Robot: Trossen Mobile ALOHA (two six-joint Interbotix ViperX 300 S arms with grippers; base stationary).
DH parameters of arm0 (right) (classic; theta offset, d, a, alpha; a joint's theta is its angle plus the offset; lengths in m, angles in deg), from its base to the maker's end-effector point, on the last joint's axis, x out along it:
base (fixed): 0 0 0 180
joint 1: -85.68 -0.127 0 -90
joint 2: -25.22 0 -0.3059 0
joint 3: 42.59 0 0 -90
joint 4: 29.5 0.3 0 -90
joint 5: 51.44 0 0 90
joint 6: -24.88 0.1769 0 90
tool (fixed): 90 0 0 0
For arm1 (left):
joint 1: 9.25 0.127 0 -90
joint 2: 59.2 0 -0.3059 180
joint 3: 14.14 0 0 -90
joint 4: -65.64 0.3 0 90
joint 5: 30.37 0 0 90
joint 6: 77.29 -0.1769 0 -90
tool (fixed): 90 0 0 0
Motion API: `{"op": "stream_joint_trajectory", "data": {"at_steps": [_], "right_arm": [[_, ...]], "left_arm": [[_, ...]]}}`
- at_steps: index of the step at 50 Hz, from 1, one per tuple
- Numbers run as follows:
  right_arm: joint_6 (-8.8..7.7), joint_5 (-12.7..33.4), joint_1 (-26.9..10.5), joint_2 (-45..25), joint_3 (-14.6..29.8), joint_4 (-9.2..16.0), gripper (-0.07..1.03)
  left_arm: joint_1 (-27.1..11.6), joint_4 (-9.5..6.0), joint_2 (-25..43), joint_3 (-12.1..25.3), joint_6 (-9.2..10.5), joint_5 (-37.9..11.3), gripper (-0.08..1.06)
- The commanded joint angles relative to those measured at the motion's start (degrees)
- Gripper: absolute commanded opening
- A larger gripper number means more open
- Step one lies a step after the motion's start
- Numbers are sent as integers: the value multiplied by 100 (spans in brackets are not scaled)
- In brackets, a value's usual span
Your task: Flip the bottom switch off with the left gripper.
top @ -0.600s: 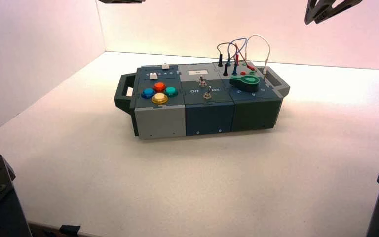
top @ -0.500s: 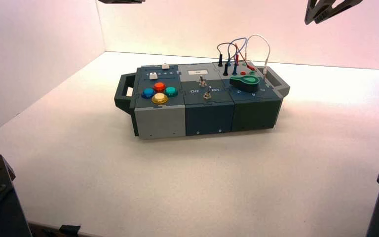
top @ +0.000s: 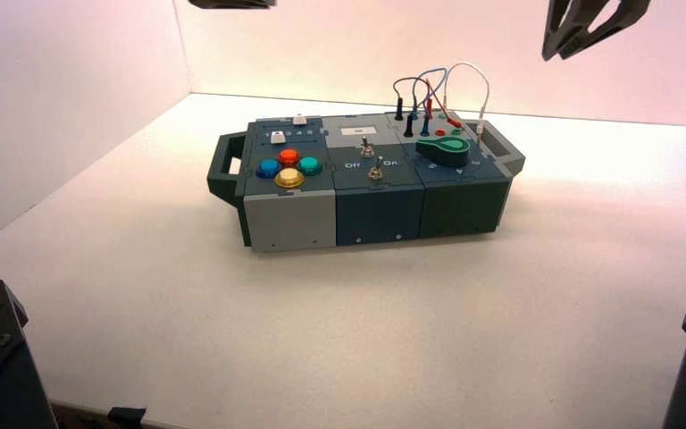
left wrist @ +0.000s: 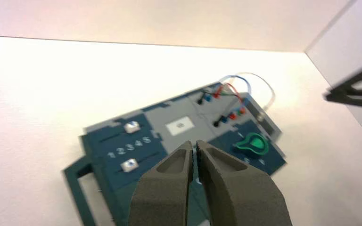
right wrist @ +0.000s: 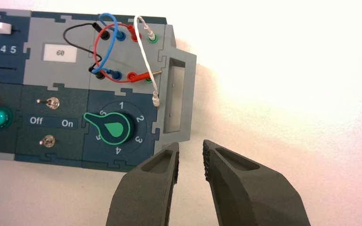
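Left gripper still to reach its switch

Left gripper (left wrist: 194, 142), fingers closed on nothing, hangs beyond the box (top: 380, 216); the right gripper (right wrist: 191, 142) waits open past its right end. Approach seems in hand: next, descend to the bottom switch (top: 376, 172), mid-box near the front edge, and push toward "Off".

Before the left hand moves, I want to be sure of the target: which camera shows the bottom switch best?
The right wrist view: the bottom switch shows whole, lever and base, below the Off and On lettering. The high view shows it small; in the left wrist view I cannot make it out.
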Motion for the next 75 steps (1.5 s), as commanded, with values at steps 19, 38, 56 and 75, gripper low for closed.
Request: {"op": "stream_joint_trajectory", "data": {"at_steps": [19,38,56,75], "right_arm": [[149,-264,-18,-1187,387,176,30],[132,-536,-26,-2057,694,185,30],[132,-668,-26,-2540,896,167,33],[97,-650,-97,-3129,1063,185,33]], "left_arm": [[-439,0,316,246,360,79,5],[-624,0,308,229,439,79,5],[-633,0,290,237,545,79,5],[-967,0,562,387,650,79,5]]}}
